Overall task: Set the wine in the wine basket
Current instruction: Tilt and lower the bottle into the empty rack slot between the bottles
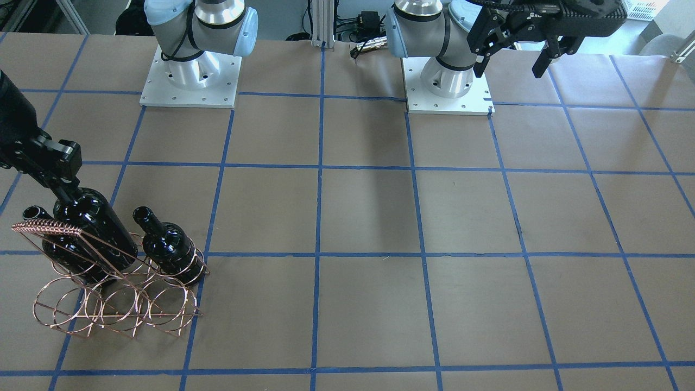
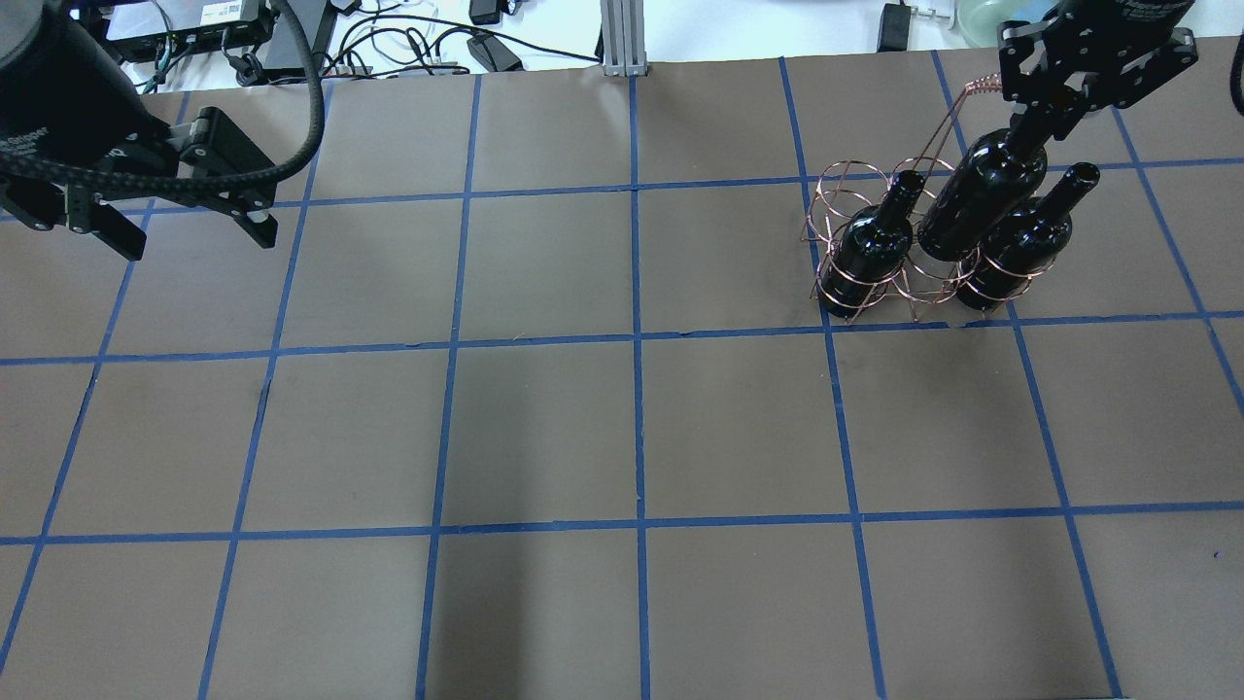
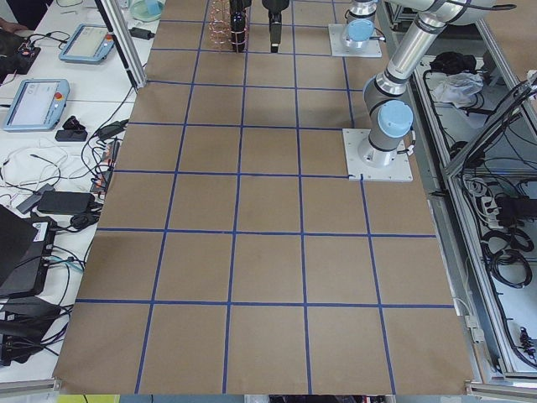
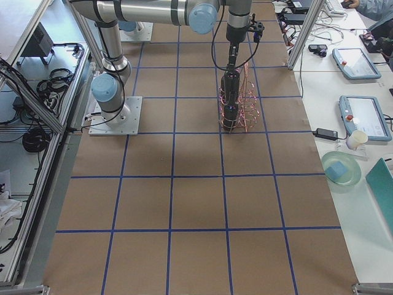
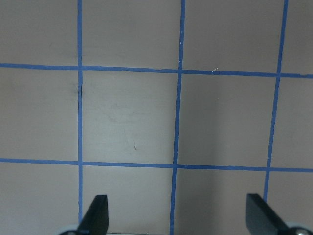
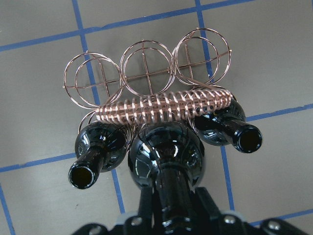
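- Here, the right gripper [image 1: 64, 191] has its fingers closed on the neck of the wine [image 1: 89, 228]. From the right wrist the two black fingers [image 6: 205, 203] sit on either side of that neck.
- The wine [image 2: 977, 199] is upright. Its body is down among the wires in the middle place of the wine basket [image 2: 846, 190], with the coiled top bar just beside its shoulder.
- Whether its base rests on the bottom wires I cannot tell.
- In the right wrist view the wine [image 6: 166, 156] shows glossy near-black glass with only reflections on it.
- The two other bottles [image 2: 870, 248] stand in the rings on either side of it, in the row on the robot's side. Their open mouths point up.
- The wine basket [image 1: 114, 309] is copper-coloured wire. It stands on the table [image 2: 544, 428] at the far right, towards the operators' edge.
- The table is covered in brown paper crossed by a grid of blue tape [image 2: 637, 340].
- The left gripper [image 2: 194, 238] hangs well apart from the basket, over the far left of the table. Its fingers are spread wide with nothing between them.
- From its own wrist the left gripper [image 5: 178, 220] shows two dark fingertips at the lower edge, over paper and tape.
- White lettering [image 2: 29, 138] on the left arm's black housing is too small to read.
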